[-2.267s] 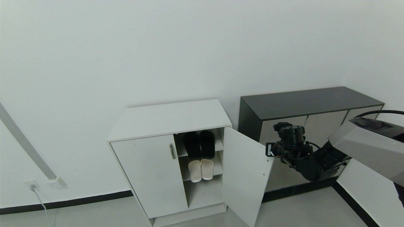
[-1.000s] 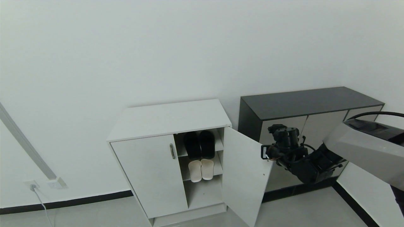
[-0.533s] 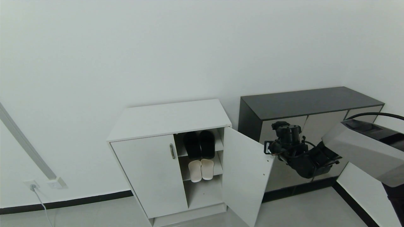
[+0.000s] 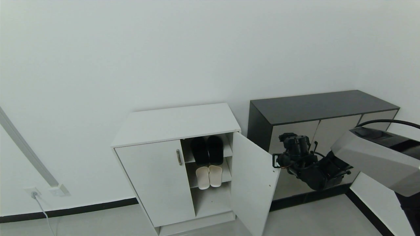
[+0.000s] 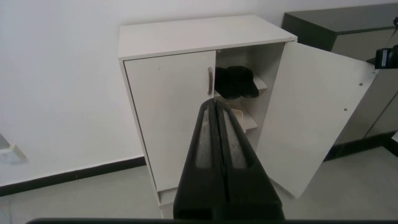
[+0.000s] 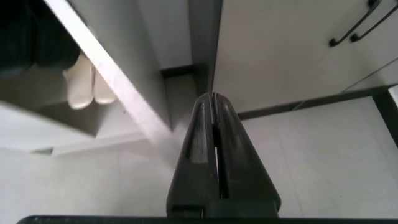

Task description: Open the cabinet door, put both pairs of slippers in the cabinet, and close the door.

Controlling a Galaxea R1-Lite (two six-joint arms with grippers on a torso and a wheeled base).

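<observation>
Beside the right claw (image 4: 275, 160), on its cabinet side, hung the open right-hand door (image 4: 254, 178) of the white laminated-board cabinet (image 4: 177, 123). The claw sat at the upper part of the door's free edge, on its outer face. Whether it actually touched the panel could not be told. Its fingers were pressed together with nothing between them. Beyond the door from this claw, both pairs lay on shelves: the black slippers (image 4: 207, 150) on the top one, the cream slippers (image 4: 209, 177) on the shelf below. They looked like soft, light moulded foam.

Only the closing seemed left to do. The door was a flat, stiff, smooth slab, probably light and free on its hinges. No handle showed on the side seen, and so slick a face offered little to pinch. A push with the shut fingers on the outer face near the free edge, far from the hinges, looked the sensible hold.

Well ahead of the left claw (image 5: 214, 102), also pressed together and empty, stood the closed left-hand door (image 4: 157, 180) with its slim metal handle (image 4: 179, 157). Behind the right claw ran a dark-topped sideboard (image 4: 321, 105).
</observation>
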